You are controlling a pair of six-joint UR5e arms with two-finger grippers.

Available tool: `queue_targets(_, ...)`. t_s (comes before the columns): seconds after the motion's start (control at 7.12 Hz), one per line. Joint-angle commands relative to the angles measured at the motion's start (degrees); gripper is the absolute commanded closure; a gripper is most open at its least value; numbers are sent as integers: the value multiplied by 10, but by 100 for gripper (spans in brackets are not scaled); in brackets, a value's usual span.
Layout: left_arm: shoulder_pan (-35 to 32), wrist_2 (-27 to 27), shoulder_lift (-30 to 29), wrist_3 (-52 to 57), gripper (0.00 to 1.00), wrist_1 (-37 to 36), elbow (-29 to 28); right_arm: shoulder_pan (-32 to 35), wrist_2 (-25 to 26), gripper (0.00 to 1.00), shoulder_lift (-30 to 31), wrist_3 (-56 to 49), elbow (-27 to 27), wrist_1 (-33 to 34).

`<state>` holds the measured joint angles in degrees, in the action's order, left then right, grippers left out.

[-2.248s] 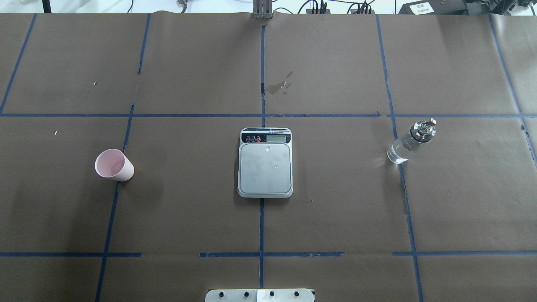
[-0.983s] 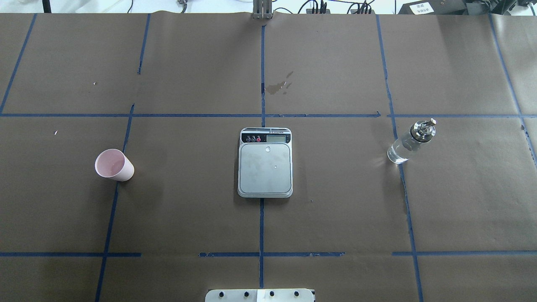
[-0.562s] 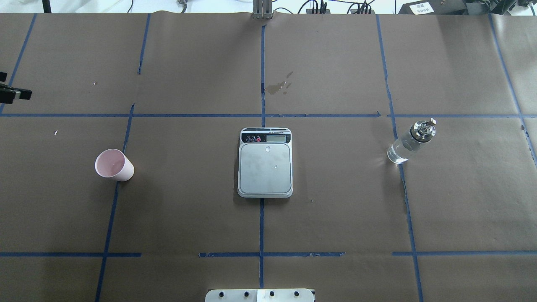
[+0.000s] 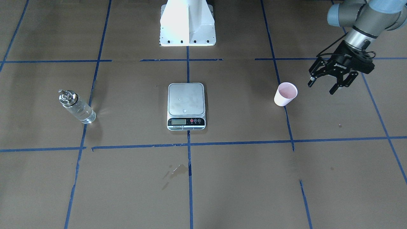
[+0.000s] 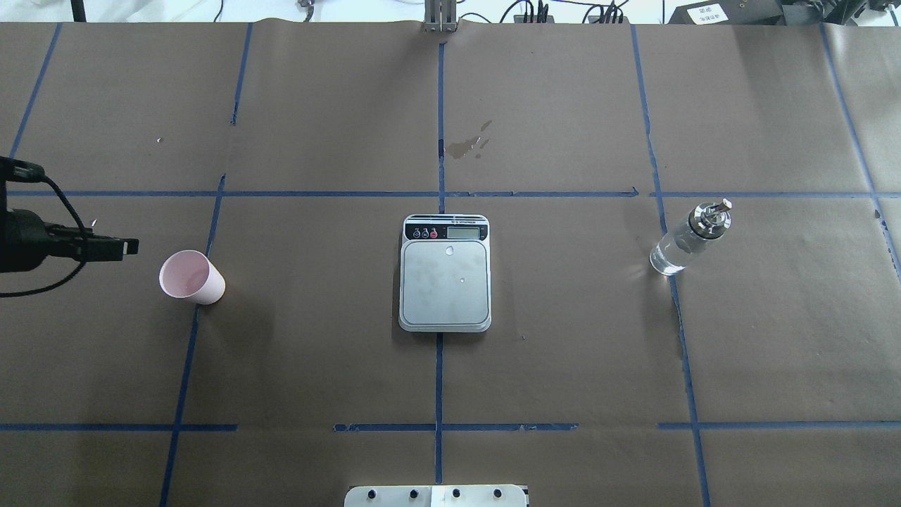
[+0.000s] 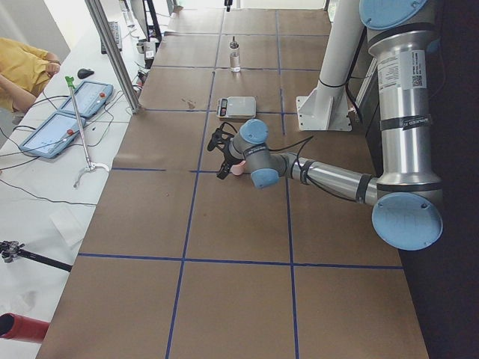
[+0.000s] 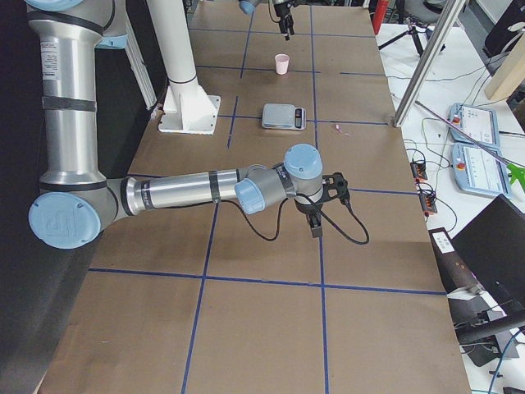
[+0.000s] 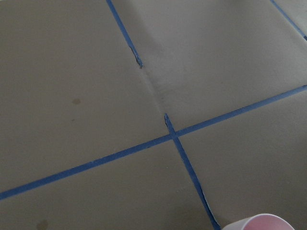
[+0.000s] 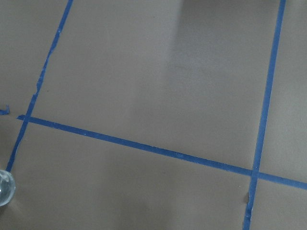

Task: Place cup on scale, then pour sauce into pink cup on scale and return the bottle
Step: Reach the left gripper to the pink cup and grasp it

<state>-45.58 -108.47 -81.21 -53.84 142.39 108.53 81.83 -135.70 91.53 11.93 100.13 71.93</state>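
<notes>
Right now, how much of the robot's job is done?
Nothing is finished yet. The small pale pink paper cup stands on the brown table, away from the flat silver-grey kitchen scale, whose platform is bare. In hand: the left hand hangs open beside the cup, not touching it. Left to do: cup onto scale, pour from the clear glass bottle with the silver cap, then put it back.
</notes>
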Motion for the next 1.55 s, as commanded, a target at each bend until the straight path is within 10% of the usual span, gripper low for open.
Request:
queue_targets(0.0, 72, 56, -3, -102, 25, -24, 3, 0, 0, 0, 1, -1, 1, 0)
queue_targets(0.56, 76, 59, -24, -110, 40, -57, 0, 0, 0, 0, 3, -1, 1, 0)
queue_targets(0.98, 82, 60, -25, -110, 96, -58, -3, 0, 0, 0, 5, -1, 1, 0)
queue_targets(1.4, 75, 60, -26, -104, 100, -59, 6, 0, 0, 0, 5, -1, 2, 0)
